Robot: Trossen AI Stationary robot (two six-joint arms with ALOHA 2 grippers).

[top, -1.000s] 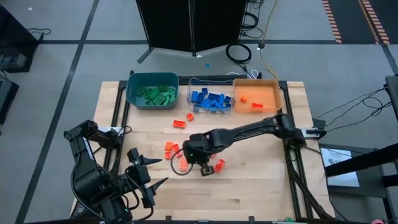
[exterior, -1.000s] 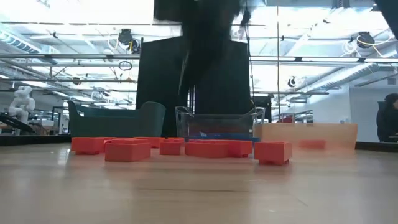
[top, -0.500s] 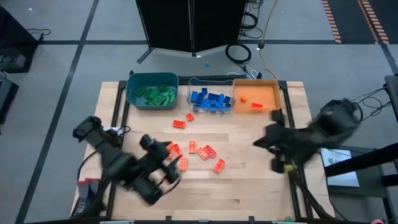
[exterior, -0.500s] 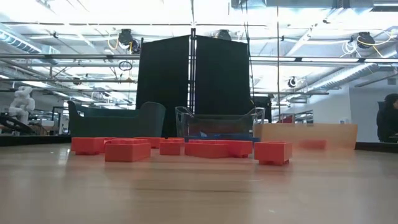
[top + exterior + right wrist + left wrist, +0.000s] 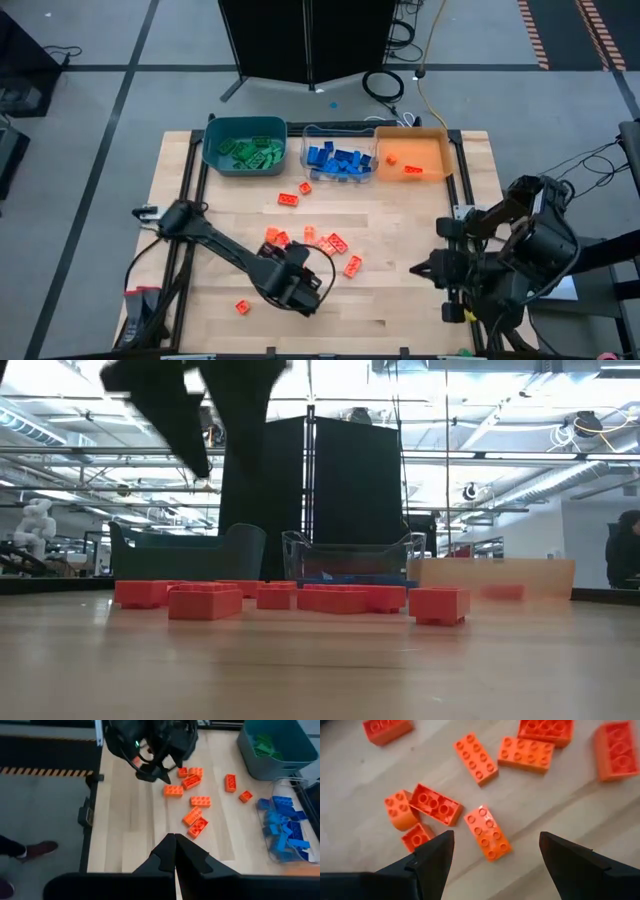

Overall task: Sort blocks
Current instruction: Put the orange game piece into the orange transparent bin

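- Where the wooden table [image 5: 400, 300] holds the loose pile, the left gripper [image 5: 296, 287] hangs low over the orange-red blocks [image 5: 320, 243], its two dark fingers [image 5: 432, 857] spread wide with nothing between them.
- Seen from that arm's wrist, one orange-red brick [image 5: 487, 833] lies studs up on the wood in the gap between the fingers, touched by neither.
- More orange-red bricks lie scattered around it, some touching one another, all flat on the table.
- One orange-red block [image 5: 242, 307] sits by itself, well apart from the pile, towards the table's near left corner.
- Along the far edge stand three bins in a row: a teal bin [image 5: 215, 160] holding green blocks [image 5: 250, 152], a clear bin [image 5: 307, 142] holding blue blocks [image 5: 340, 162], and an orange bin [image 5: 440, 140] holding a few orange-red pieces.
- The right gripper [image 5: 432, 268] waits at the table's right edge, clear of the blocks, its fingers [image 5: 192, 857] pressed together and holding nothing.
- From table height, the bricks form a low red line in front of the bins.
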